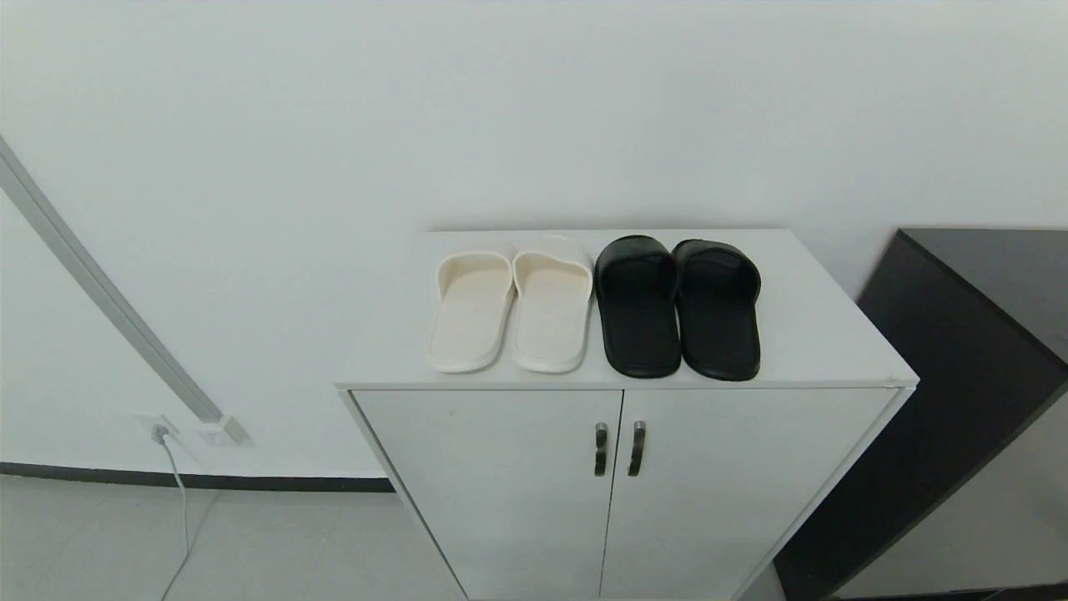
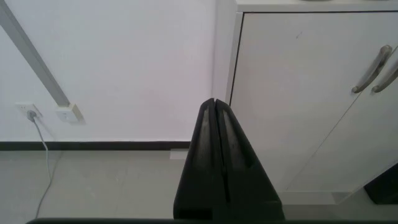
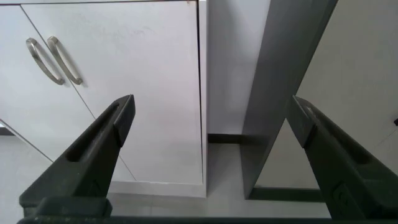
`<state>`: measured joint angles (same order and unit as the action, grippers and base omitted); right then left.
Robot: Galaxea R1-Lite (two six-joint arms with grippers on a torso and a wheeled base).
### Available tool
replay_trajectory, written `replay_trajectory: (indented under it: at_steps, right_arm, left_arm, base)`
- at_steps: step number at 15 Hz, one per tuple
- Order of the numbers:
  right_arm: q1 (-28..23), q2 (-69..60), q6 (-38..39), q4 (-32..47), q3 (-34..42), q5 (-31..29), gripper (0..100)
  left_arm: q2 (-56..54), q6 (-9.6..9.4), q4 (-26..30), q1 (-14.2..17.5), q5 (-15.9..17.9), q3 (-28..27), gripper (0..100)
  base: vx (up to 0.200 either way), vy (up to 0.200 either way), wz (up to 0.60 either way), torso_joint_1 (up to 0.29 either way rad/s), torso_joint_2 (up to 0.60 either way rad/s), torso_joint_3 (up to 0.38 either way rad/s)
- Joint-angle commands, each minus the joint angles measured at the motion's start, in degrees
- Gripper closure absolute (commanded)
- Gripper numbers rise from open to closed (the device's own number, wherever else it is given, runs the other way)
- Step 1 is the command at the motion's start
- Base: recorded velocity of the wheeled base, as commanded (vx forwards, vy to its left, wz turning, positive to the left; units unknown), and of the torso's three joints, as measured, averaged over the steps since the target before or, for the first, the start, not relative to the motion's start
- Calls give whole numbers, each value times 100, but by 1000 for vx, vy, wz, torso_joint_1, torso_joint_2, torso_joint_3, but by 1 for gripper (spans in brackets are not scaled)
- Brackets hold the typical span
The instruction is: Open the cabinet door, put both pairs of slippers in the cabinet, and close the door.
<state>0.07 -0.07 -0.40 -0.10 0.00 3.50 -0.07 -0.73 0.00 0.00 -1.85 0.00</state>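
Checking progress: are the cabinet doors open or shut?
Shut. Both cabinet doors lie flush, their handles side by side at the closed centre seam.

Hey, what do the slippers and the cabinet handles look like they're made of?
White slippers and black slippers: likely moulded foam or rubber, matte, seamless one-piece look. Cabinet handles: probably metal, brushed grey with bright highlights.

No text, number or sign is showing clearly enough to read. The cabinet, the white slippers, the black slippers and the wall socket are all showing plain surfaces, as far as I can tell.
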Motion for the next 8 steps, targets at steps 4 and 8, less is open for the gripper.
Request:
replay_trajectory:
  at_steps: [4, 8]
  right_arm:
    - [1, 7, -4, 1, 0, 10, 0]
    - [1, 7, -39, 1, 0, 107, 0]
  left_arm:
    - [7, -15, 0, 0, -8, 0, 100]
    - [7, -15, 0, 0, -8, 0, 100]
  base:
    - [0, 0, 0, 0, 0, 0]
    - [0, 0, 0, 0, 0, 0]
